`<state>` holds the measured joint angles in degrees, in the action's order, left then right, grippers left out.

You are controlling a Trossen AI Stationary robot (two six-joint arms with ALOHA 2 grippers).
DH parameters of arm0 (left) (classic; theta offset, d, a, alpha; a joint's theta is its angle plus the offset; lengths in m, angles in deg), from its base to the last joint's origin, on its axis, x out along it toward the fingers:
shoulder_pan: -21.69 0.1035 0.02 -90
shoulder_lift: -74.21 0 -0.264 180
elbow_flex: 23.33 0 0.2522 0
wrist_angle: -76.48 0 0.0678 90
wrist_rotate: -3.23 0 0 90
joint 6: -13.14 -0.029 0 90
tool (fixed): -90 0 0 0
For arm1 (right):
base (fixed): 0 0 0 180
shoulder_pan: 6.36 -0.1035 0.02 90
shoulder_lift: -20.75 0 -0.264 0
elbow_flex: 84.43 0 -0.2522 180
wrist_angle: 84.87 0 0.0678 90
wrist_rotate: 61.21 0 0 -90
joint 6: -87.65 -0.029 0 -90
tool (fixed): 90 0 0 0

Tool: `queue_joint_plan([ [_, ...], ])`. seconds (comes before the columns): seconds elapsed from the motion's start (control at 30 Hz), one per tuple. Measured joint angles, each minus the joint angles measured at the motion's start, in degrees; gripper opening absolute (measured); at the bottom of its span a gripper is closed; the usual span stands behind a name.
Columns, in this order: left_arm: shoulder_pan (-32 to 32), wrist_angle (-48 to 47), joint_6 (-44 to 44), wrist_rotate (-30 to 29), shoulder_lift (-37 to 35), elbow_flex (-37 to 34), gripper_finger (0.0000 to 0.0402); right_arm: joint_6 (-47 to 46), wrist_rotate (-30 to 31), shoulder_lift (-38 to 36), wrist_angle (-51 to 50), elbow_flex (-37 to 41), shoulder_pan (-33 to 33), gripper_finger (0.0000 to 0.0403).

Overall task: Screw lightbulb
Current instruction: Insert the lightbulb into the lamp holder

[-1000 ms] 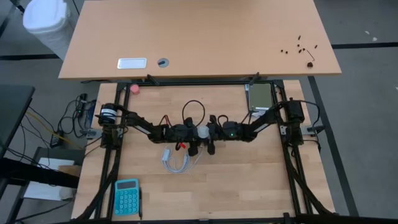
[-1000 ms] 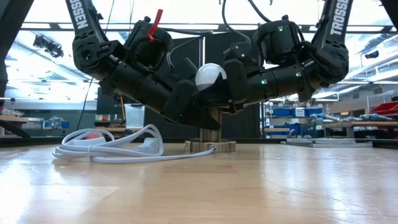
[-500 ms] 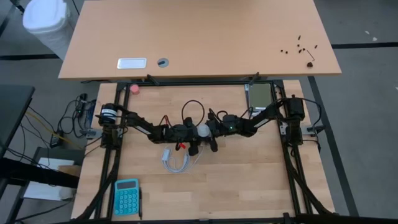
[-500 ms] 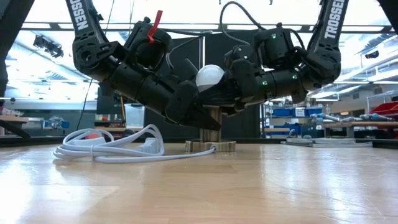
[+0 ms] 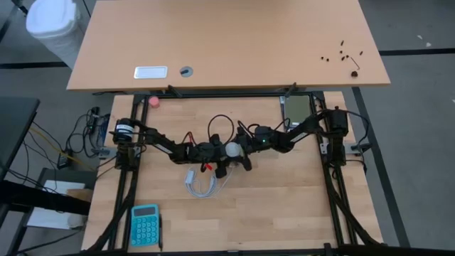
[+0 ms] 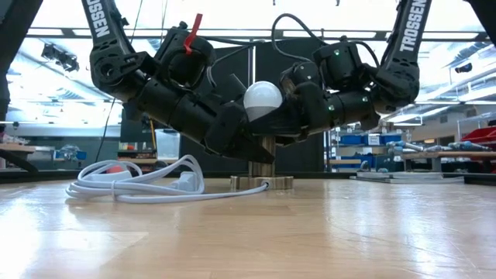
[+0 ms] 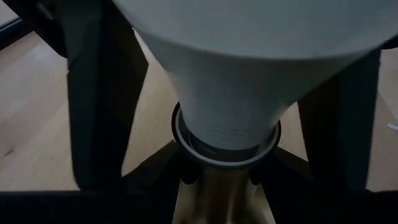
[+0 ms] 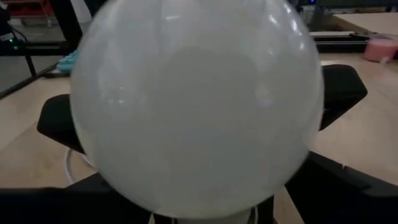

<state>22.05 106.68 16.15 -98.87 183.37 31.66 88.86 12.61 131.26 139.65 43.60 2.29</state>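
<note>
At the centre of the low view the small white frosted lightbulb (image 6: pixel 263 97) stands upright with its base entering the socket (image 6: pixel 262 181), left pincer (image 6: pixel 246 138) gripping below, right pincer (image 6: pixel 288 108) spread wide beside the globe; tightening apparently remains.

White capitals on the left arm (image 6: pixel 99 23) read part of "TROSSEN", cut off by the frame edge; the right arm (image 6: pixel 411 27) shows "TROSSEN" too. Nothing else is legible.
</note>
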Motion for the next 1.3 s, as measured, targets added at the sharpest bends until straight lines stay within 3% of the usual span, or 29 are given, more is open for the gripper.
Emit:
queue_joint_plan([
  [0.7,0.1,-0.1,0.0,-0.2,0.0,0.0,0.0203,4.3,-2.4,-10.8,-21.6,0.1,3.3,0.0333],
  [1.0,0.1,-0.2,0.1,0.0,0.0,0.0,0.0203,3.5,-3.5,-12.8,-26.0,0.1,2.1,0.0333],
  [1.3,0.1,-0.5,0.3,0.2,0.0,0.0,0.02,2.9,2.2,-14.2,-30.5,0.1,-0.1,0.0331],
])
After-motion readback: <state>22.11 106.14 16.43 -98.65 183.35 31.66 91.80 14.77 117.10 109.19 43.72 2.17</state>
